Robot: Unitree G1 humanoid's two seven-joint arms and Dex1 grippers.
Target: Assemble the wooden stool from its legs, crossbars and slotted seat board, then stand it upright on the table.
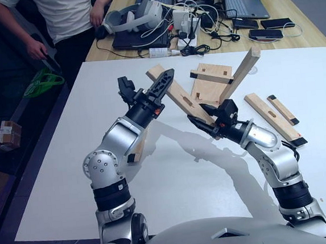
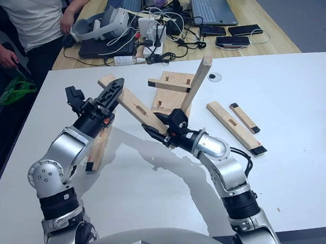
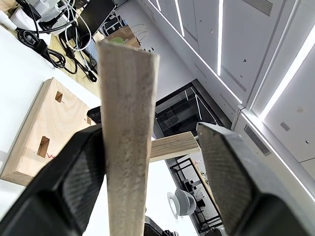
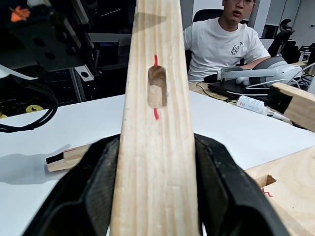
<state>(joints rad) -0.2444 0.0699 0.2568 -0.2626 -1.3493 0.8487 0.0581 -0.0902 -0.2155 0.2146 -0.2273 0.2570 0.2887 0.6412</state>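
On the white table (image 1: 52, 166) little looks joined yet: your right gripper (image 1: 205, 124) pinches a slotted leg (image 1: 178, 95) aloft, your left gripper (image 1: 148, 80) is spread around its upper end, and the seat board (image 1: 206, 92) beyond has just one leg standing in it, with a crossbar fitted to that leg.

Silver arms (image 1: 117, 138) carry black joint bands; the black left gripper (image 1: 146, 80) has an orange mark.

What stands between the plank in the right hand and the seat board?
A tilted leg rises by the seat board's near edge, just beyond the right hand holding the plank; a crossbar juts from that leg above the board.
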